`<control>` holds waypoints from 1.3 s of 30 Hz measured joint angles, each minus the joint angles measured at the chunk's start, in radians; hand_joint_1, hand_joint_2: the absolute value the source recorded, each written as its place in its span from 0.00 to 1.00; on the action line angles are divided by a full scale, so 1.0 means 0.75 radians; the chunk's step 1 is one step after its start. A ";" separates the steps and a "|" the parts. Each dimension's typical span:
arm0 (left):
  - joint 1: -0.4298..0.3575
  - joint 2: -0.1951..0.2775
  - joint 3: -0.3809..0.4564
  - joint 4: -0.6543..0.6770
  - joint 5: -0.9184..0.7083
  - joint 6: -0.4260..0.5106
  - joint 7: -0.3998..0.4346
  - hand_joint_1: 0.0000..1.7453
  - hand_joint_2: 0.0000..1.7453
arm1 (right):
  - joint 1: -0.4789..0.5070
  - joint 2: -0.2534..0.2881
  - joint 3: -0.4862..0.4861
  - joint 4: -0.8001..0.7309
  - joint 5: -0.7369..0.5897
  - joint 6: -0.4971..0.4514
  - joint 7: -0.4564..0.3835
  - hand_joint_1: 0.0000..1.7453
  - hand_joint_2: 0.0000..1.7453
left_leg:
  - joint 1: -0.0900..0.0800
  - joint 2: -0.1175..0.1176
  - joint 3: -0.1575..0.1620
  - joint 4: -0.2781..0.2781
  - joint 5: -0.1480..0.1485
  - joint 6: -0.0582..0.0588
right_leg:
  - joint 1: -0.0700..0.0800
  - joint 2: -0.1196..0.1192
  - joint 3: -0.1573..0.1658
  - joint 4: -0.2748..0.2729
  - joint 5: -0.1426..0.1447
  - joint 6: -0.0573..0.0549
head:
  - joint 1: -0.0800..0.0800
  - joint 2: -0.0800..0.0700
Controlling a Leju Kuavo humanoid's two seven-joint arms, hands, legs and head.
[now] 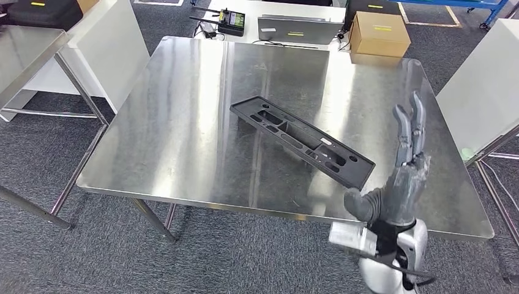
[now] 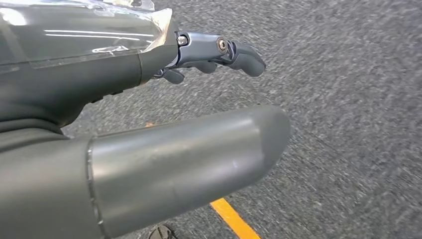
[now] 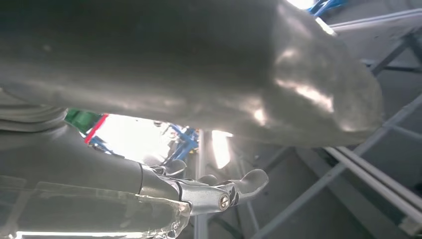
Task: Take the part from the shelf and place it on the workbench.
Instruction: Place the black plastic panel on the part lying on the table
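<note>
The part (image 1: 301, 139) is a long black plastic panel with several cutouts. It lies flat and slantwise on the steel workbench (image 1: 183, 135), near the middle. My right hand (image 1: 401, 168) is raised over the workbench's front right area, just right of the part's near end, fingers stretched out and apart from the thumb, holding nothing. The right wrist view shows the same right hand (image 3: 209, 191) with its thumb and fingers spread. In the left wrist view my left hand (image 2: 149, 99) hangs over grey carpet, its fingers (image 2: 219, 52) loosely extended and empty.
A cardboard box (image 1: 378, 33), a laptop-like grey case (image 1: 298, 29) and a black controller (image 1: 231, 22) sit on a table behind the workbench. White panels stand at left (image 1: 104, 49) and right (image 1: 483, 92). Another steel table corner (image 1: 27, 52) is at the far left. A yellow floor line (image 2: 234, 219) runs under the left hand.
</note>
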 joint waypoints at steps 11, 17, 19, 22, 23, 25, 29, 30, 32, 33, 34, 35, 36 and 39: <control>0.001 -0.006 0.021 0.000 0.017 0.013 0.036 0.00 0.00 | 0.129 0.024 0.094 -0.153 0.039 0.001 -0.008 0.00 0.00 | -0.004 0.009 0.024 -0.021 0.012 0.045 | -0.020 0.000 -0.035 0.108 -0.080 0.008 | 0.002 0.000; 0.005 -0.011 0.028 0.000 0.016 0.010 0.070 0.00 0.00 | 0.217 0.026 0.135 -0.193 0.101 -0.052 -0.019 0.00 0.00 | -0.004 0.010 0.018 -0.020 0.016 0.043 | -0.018 0.000 -0.090 0.278 -0.150 0.020 | 0.005 0.000; 0.007 -0.013 0.030 0.000 0.009 0.005 0.080 0.00 0.00 | 0.243 0.027 0.139 -0.213 0.106 -0.083 -0.004 0.00 0.00 | -0.004 0.008 0.017 -0.019 0.021 0.031 | -0.016 0.001 0.016 0.089 -0.080 0.028 | 0.004 0.000; 0.006 -0.013 0.030 0.000 -0.005 -0.002 0.086 0.00 0.00 | 0.271 0.033 0.130 -0.235 0.086 -0.105 0.023 0.00 0.00 | -0.009 0.005 0.018 -0.017 0.030 0.005 | -0.003 0.005 0.046 0.019 -0.035 0.004 | 0.003 0.000; 0.006 -0.014 0.030 0.000 -0.009 -0.002 0.087 0.00 0.00 | 0.279 0.036 0.122 -0.241 0.080 -0.108 0.030 0.00 0.00 | -0.007 0.005 0.017 -0.015 0.032 -0.003 | -0.007 0.005 0.038 0.015 -0.031 -0.008 | 0.003 0.000; 0.007 -0.014 0.030 0.000 -0.018 -0.002 0.089 0.00 0.00 | 0.293 0.047 0.102 -0.249 0.068 -0.112 0.037 0.00 0.00 | 0.000 0.007 0.000 0.019 -0.007 -0.017 | -0.016 0.004 0.029 0.012 -0.017 -0.036 | 0.002 0.000; 0.007 -0.010 0.030 -0.001 -0.025 0.000 0.091 0.00 0.00 | 0.331 0.068 0.054 -0.262 0.042 -0.105 0.044 0.00 0.00 | 0.007 0.011 -0.102 0.327 -0.219 -0.037 | -0.010 -0.004 -0.008 0.013 0.018 -0.071 | 0.000 0.000; 0.007 -0.010 0.030 -0.001 -0.025 0.002 0.092 0.00 0.00 | 0.340 0.072 0.043 -0.262 0.038 -0.101 0.044 0.00 0.00 | 0.009 0.011 -0.102 0.366 -0.231 -0.039 | -0.008 -0.005 -0.019 0.014 0.026 -0.071 | 0.000 0.000; 0.007 -0.009 0.031 -0.001 -0.025 0.006 0.094 0.00 0.00 | 0.356 0.077 0.025 -0.262 0.033 -0.096 0.042 0.00 0.00 | 0.015 0.012 -0.016 0.279 -0.187 -0.041 | -0.007 -0.005 -0.035 0.015 0.040 -0.063 | 0.000 0.000; 0.006 -0.009 0.032 -0.001 -0.024 0.009 0.094 0.00 0.00 | 0.361 0.080 0.018 -0.262 0.031 -0.094 0.039 0.00 0.00 | 0.019 0.012 0.058 0.174 -0.157 -0.042 | -0.006 -0.005 -0.041 0.018 0.046 -0.058 | 0.000 0.000; 0.005 -0.009 0.033 -0.001 -0.022 0.010 0.094 0.00 0.00 | 0.364 0.082 0.012 -0.262 0.027 -0.094 0.034 0.00 0.00 | 0.020 0.011 0.124 0.081 -0.132 -0.040 | -0.004 -0.005 -0.046 0.021 0.052 -0.052 | 0.000 0.000; 0.004 -0.009 0.033 -0.002 -0.021 0.011 0.094 0.00 0.00 | 0.365 0.084 0.008 -0.261 0.023 -0.094 0.028 0.00 0.00 | 0.019 0.008 0.166 0.015 -0.115 -0.036 | -0.001 -0.005 -0.050 0.024 0.058 -0.045 | 0.002 0.000; 0.003 -0.009 0.033 -0.002 -0.018 0.012 0.094 0.00 0.00 | 0.365 0.085 0.004 -0.261 0.019 -0.093 0.022 0.00 0.00 | 0.015 0.005 0.183 -0.017 -0.111 -0.029 | 0.002 -0.005 -0.054 0.027 0.064 -0.036 | 0.002 0.000; 0.004 -0.009 0.034 -0.002 -0.011 0.018 0.094 0.00 0.00 | 0.363 0.090 -0.011 -0.259 0.007 -0.093 0.010 0.00 0.00 | 0.007 0.005 0.154 -0.026 -0.091 0.004 | 0.002 -0.004 -0.072 0.031 0.077 -0.008 | 0.005 0.000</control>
